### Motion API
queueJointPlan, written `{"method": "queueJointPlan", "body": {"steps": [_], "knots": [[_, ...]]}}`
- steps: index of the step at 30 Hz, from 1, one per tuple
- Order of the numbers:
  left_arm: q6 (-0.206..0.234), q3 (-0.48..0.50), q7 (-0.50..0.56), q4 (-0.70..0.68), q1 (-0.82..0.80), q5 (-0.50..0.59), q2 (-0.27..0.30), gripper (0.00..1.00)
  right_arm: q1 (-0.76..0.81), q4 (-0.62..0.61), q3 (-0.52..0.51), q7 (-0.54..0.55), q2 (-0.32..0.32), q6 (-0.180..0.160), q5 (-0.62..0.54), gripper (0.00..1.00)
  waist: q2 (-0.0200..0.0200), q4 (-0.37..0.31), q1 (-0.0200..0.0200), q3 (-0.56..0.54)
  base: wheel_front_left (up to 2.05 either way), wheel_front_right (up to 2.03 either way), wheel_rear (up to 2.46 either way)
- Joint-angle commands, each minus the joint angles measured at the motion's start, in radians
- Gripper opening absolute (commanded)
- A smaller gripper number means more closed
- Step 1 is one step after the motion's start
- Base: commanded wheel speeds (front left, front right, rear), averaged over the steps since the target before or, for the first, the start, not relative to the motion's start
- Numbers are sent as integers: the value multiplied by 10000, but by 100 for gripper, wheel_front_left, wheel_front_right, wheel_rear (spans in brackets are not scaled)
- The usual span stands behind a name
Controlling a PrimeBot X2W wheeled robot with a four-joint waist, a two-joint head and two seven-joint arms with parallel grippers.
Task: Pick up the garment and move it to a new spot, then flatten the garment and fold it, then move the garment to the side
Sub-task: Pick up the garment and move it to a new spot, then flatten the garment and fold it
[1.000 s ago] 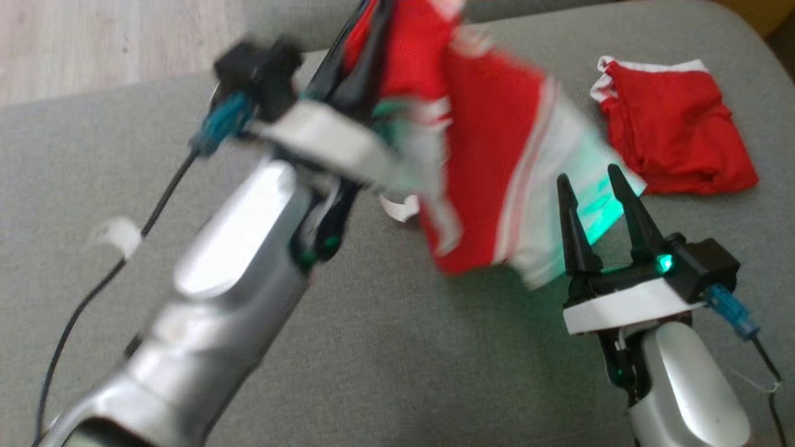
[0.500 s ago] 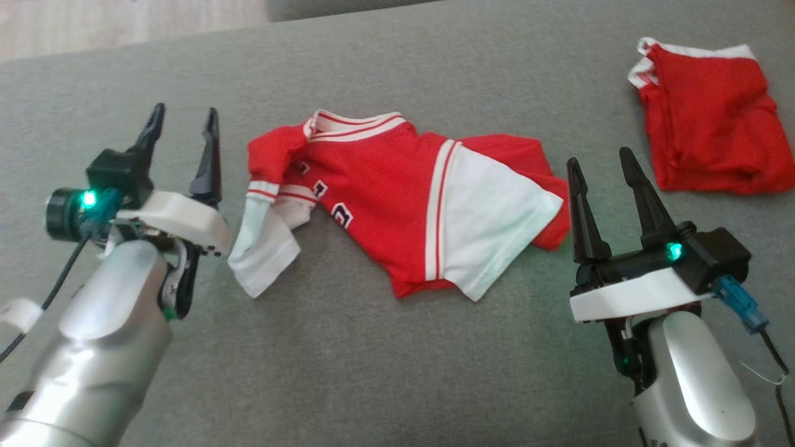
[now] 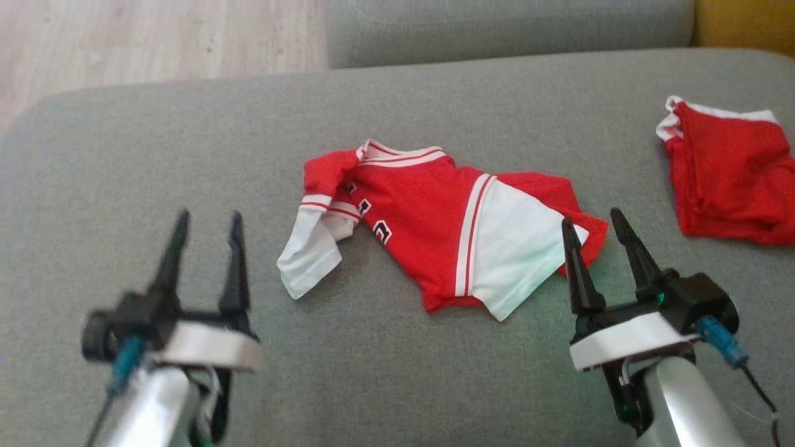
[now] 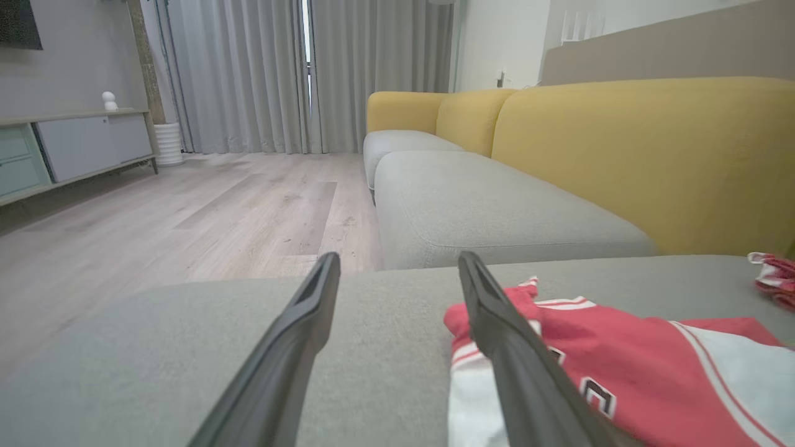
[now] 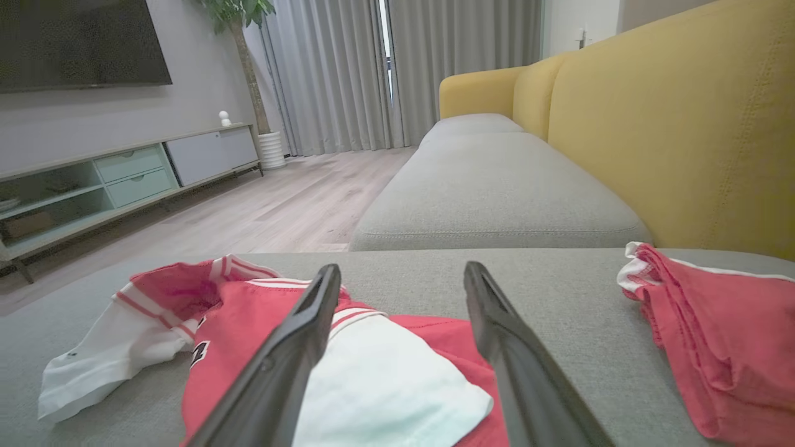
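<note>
Dropped from the now-released left end effector (image 3: 210,214), the jersey (image 3: 428,223) lies at the middle of the sofa cushion (image 3: 186,155), with the right end effector (image 3: 591,216) released too.

Jersey (image 3: 422,223): red-and-white cloth, matt. Cushion (image 3: 186,155): grey woven cloth, matt. Floor (image 3: 155,37): pale wood, smooth. Right forearm (image 3: 683,403): silver, glossy.
</note>
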Motion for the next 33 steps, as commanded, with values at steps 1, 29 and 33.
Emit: {"method": "queueJointPlan", "body": {"steps": [1,29,33], "knots": [[63,640,-91,-700,122,225,-107,100,-87,-220,267,-91,-14,-9,25,100,0,128,2,-233,0,0,0],[-1604,2153,-93,-531,1037,2092,-2015,100,-1827,3952,-1278,258,-14,-9,528,100,0,1002,2,185,0,0,0],[-1742,2270,-93,-447,968,2223,-2119,100,-2230,4805,-1145,174,-14,-9,649,100,0,1055,2,281,0,0,0]]}}
